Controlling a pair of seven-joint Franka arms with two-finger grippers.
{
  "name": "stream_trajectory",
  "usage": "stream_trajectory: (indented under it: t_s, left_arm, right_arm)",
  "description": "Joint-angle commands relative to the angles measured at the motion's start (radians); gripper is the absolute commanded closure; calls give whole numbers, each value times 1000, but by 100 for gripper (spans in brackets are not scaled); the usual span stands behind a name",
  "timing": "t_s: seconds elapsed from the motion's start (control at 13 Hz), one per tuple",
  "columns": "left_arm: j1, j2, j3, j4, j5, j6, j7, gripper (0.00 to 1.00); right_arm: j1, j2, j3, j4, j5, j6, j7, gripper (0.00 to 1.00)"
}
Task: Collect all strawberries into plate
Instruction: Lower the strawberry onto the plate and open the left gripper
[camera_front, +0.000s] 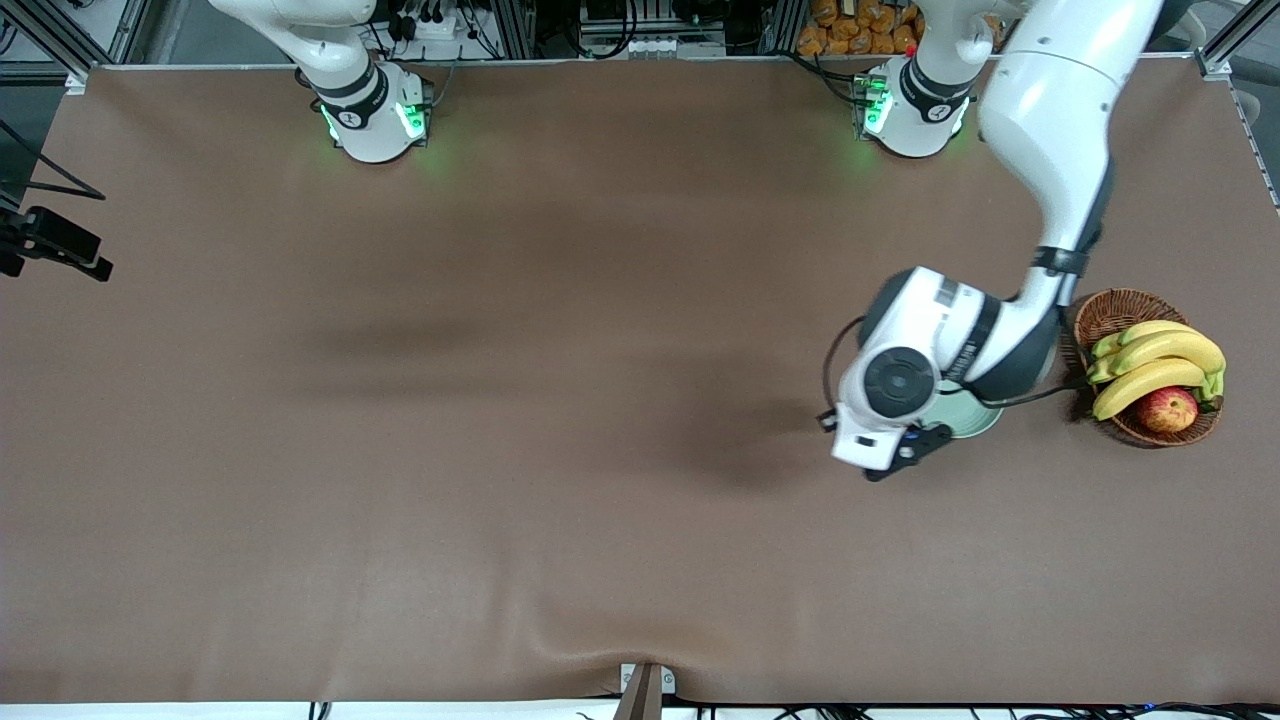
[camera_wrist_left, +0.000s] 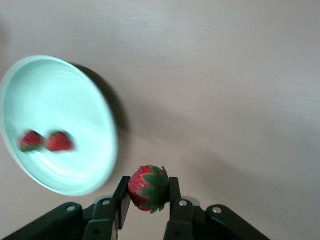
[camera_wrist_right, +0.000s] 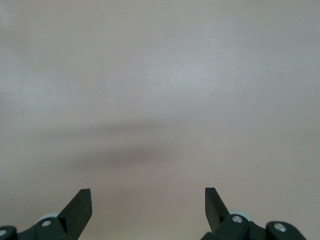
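Observation:
The pale green plate (camera_wrist_left: 60, 90) holds two strawberries (camera_wrist_left: 31, 141) (camera_wrist_left: 59, 141) side by side. In the front view only a sliver of the plate (camera_front: 970, 417) shows under the left arm's hand. My left gripper (camera_wrist_left: 148, 192) is shut on the third strawberry (camera_wrist_left: 145, 186) and holds it in the air over the bare table just beside the plate's rim. My right gripper (camera_wrist_right: 148, 200) is open and empty over bare brown table; it waits and is at the left edge of the front view.
A brown wicker basket (camera_front: 1118, 310) with bananas (camera_front: 1160, 360) and a red-yellow apple (camera_front: 1167, 408) stands beside the plate toward the left arm's end of the table. The brown table cover (camera_front: 500, 400) spreads wide.

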Motion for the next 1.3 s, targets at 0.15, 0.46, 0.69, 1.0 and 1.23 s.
stream_trajectory:
  t_s: [0.15, 0.46, 0.69, 1.0, 1.23]
  left_arm:
    - [95, -72, -18, -166, 89, 4, 111, 100]
    - [176, -89, -35, -201, 78, 3, 309, 0]
    - [189, -167, -38, -186, 37, 0, 380, 0]
    - [187, -308, -38, -93, -90, -72, 384, 0]
    - [187, -400, -52, 9, -178, -183, 386, 0]
  right_arm:
    - [55, -16, -1, -9, -23, 15, 25, 0]
    - [74, -16, -1, 26, -25, 15, 24, 0]
    - [95, -17, -9, 39, -25, 8, 34, 0]
    - [92, -16, -9, 40, -20, 2, 73, 0]
    - [95, -13, -7, 40, -17, 0, 74, 0]
